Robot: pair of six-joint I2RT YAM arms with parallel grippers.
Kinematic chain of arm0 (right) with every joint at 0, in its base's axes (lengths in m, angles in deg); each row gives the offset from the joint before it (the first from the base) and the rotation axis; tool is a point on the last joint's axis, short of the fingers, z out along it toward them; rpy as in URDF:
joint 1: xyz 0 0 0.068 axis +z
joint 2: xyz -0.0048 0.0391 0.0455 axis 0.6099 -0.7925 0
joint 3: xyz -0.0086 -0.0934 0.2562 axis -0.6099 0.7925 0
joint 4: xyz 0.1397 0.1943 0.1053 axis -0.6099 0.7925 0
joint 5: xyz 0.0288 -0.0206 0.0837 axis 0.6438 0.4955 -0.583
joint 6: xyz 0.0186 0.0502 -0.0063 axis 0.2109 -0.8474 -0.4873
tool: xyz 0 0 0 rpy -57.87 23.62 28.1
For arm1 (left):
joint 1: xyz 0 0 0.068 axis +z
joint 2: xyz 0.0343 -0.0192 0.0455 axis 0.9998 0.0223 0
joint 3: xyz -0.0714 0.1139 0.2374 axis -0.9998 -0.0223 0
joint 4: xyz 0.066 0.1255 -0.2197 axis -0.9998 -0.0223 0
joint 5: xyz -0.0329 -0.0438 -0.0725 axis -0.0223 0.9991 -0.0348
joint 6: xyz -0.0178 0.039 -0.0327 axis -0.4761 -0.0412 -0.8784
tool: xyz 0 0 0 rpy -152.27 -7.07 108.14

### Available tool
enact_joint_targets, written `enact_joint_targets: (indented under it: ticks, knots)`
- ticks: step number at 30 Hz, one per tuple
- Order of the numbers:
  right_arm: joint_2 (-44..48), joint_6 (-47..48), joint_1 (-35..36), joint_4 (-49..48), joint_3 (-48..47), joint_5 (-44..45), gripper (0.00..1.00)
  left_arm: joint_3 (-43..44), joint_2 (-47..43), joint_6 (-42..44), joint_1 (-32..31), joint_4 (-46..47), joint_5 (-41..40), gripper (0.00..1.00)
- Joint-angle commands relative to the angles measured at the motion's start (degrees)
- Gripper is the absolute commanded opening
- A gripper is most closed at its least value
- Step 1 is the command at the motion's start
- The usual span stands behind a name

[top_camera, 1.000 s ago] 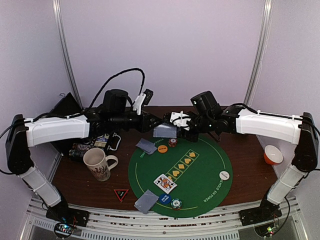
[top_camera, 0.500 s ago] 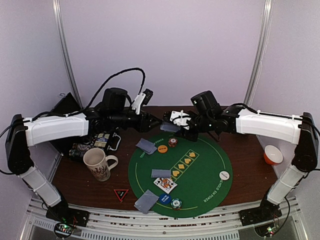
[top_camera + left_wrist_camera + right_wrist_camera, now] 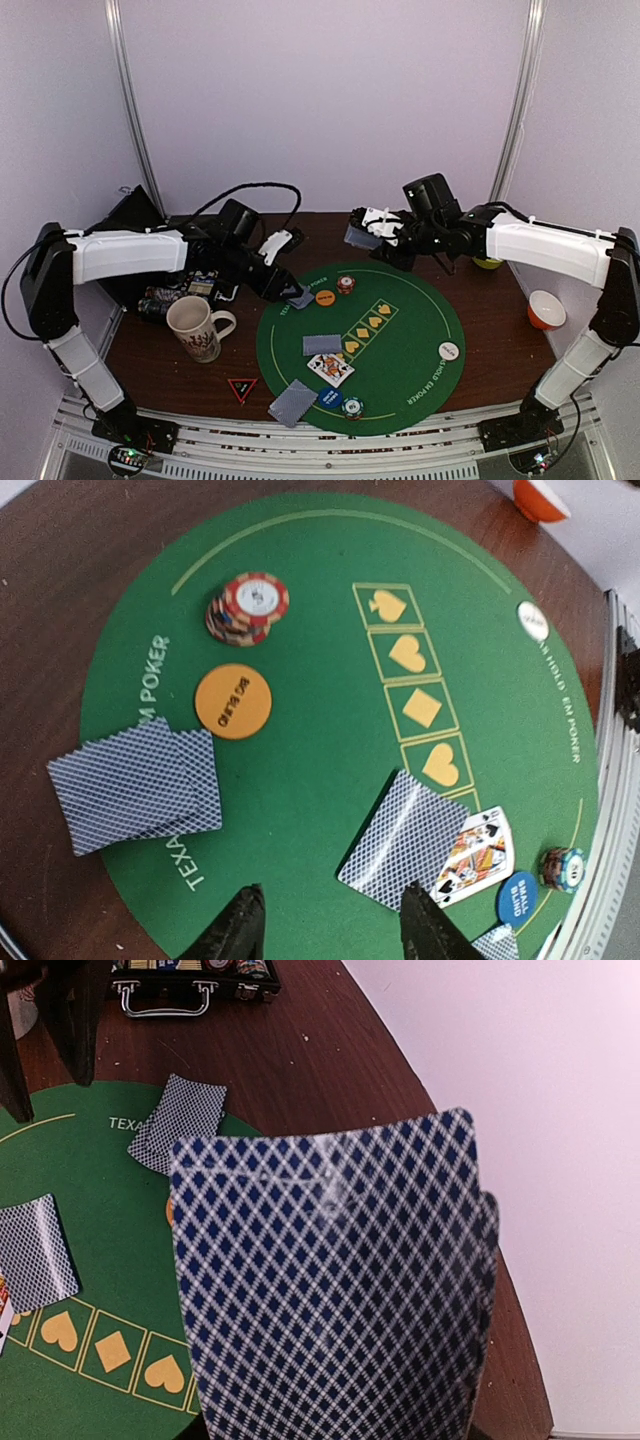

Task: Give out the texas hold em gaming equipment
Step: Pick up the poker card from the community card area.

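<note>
My right gripper (image 3: 368, 238) is shut on a deck of blue-backed cards (image 3: 330, 1280) and holds it above the far edge of the green mat (image 3: 410, 330). My left gripper (image 3: 296, 291) is open and empty, low over two face-down cards (image 3: 135, 790) at the mat's far left. Beside them lie an orange button (image 3: 233, 701) and a red-white chip stack (image 3: 248, 608). A single face-down card (image 3: 322, 346) partly covers a face-up card (image 3: 334, 370). Near the front edge lie more face-down cards (image 3: 292, 402), a blue button (image 3: 330, 398) and a teal-white chip stack (image 3: 352, 406). A white button (image 3: 449, 351) sits at the right.
A patterned cream mug (image 3: 197, 327) stands left of the mat, with a chip case (image 3: 205, 283) behind it. A red triangle marker (image 3: 242, 388) lies at the front left. An orange bowl (image 3: 546, 309) and a yellow bowl (image 3: 487, 263) sit on the right.
A face-down card has dropped onto the mat next to the face-up card. My left gripper came down from the deck to the far-left cards. My right gripper drew back right with the deck.
</note>
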Motion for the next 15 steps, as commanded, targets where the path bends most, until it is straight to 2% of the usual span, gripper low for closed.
enact_joint_targets:
  ticks: [1,4,8,13,15]
  knots:
    - [3.5,-0.7,-0.9,0.0,2.0,1.0,0.46,2.2,6.1,6.9,-2.8,-2.3,-1.2,0.5]
    - [4.1,-0.7,-1.0,0.1,2.7,1.0,0.46,4.5,10.2,10.6,-5.4,-3.7,-5.7,0.54]
    - [4.3,-0.6,-1.1,0.3,2.8,0.8,0.46,5.2,14.3,14.2,-7.3,-4.3,-7.5,0.58]
    - [4.3,-0.6,-1.2,0.3,3.0,0.4,0.46,6.4,18.4,18.0,-11.0,-5.6,-9.1,0.58]
    - [4.3,-0.7,-1.2,0.3,3.0,-0.2,0.46,6.7,19.8,17.9,-11.5,-5.6,-11.0,0.54]
